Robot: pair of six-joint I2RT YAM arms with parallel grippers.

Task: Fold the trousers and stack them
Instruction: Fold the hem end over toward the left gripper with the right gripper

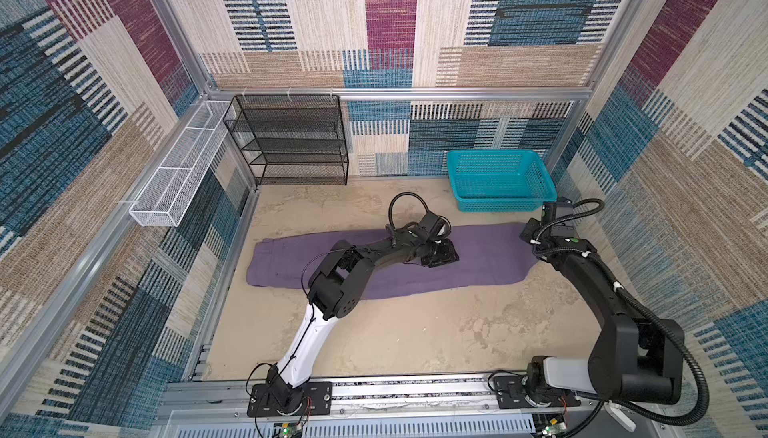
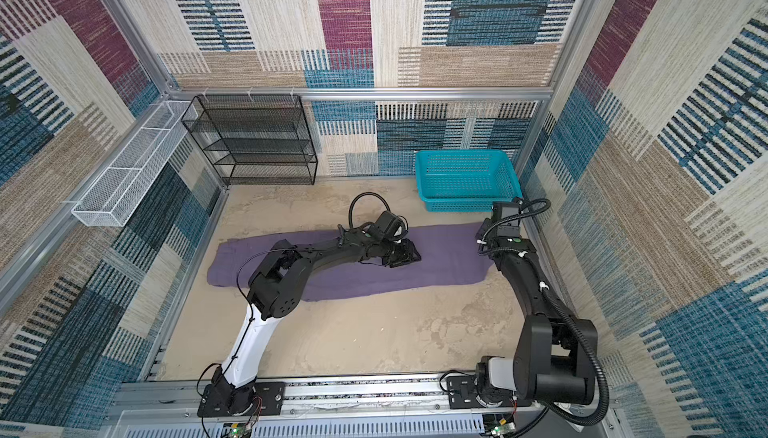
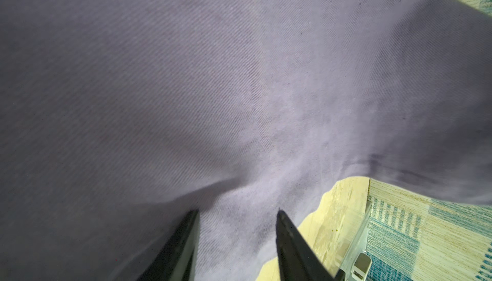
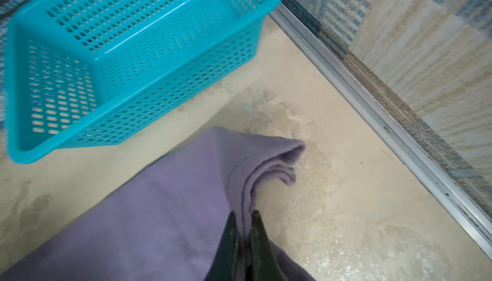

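The purple trousers [image 1: 490,257] lie as one long folded band across the sandy table, seen in both top views [image 2: 453,261]. My left gripper [image 1: 444,255] rests low over the band's middle. In the left wrist view its fingers [image 3: 191,229] stand apart, and my left gripper [image 3: 238,213] is open with the trousers [image 3: 239,93] spread under and between them. My right gripper [image 1: 530,236] is at the band's right end. In the right wrist view my right gripper [image 4: 244,217] is shut on a lifted, layered edge of the trousers [image 4: 173,199].
A teal basket [image 1: 498,203] stands at the back right, just behind the right end of the trousers [image 4: 133,111]. A black mesh shelf [image 1: 291,141] stands at the back left beside a white wire tray [image 1: 178,174]. An aluminium frame rail [image 4: 372,101] runs close to the right.
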